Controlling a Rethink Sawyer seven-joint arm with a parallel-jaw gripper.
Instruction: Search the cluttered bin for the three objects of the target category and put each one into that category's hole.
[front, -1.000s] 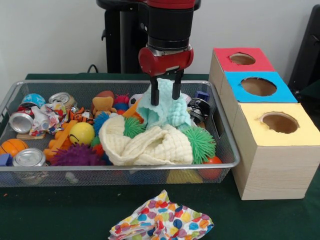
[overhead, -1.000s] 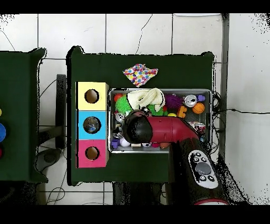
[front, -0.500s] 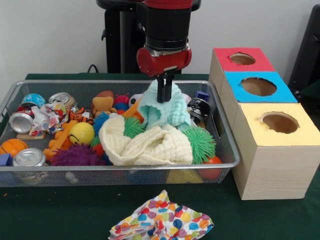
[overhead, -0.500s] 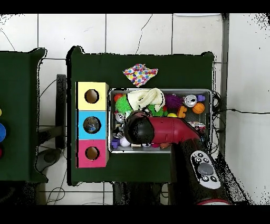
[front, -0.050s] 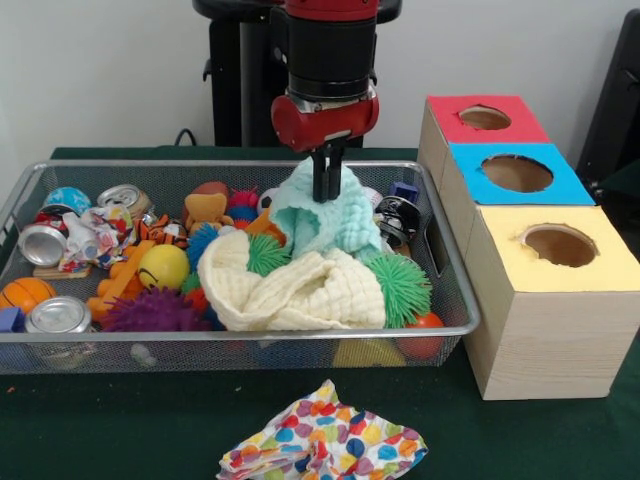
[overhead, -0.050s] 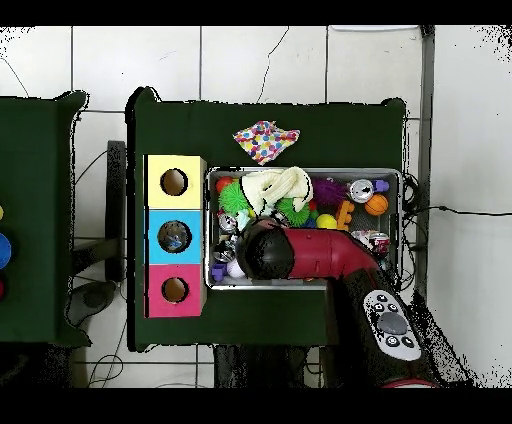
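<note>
One pinched peak of the teal cloth (front, -0.050s: 325, 215) is clamped in the gripper (front, -0.050s: 327, 188) above the bin (front, -0.050s: 440, 300); thin purchase may slip, or snag the cream cloth (front, -0.050s: 300, 290).

A wire bin (front, -0.050s: 440, 325) of clutter sits left of three holed boxes (front, -0.050s: 545, 300), with a crumpled cloth (front, -0.050s: 322, 443) in front.

A dark green surface (front, -0.050s: 120, 430) lies under everything before me. Beyond it in the overhead view I see white floor tiles (overhead, -0.050s: 260, 65), one with a thin dark cable across it, and a second green surface (overhead, -0.050s: 35, 220) off to one side. A dark cable (front, -0.050s: 185, 133) curls behind the surface, against a pale wall (front, -0.050s: 100, 70).
</note>
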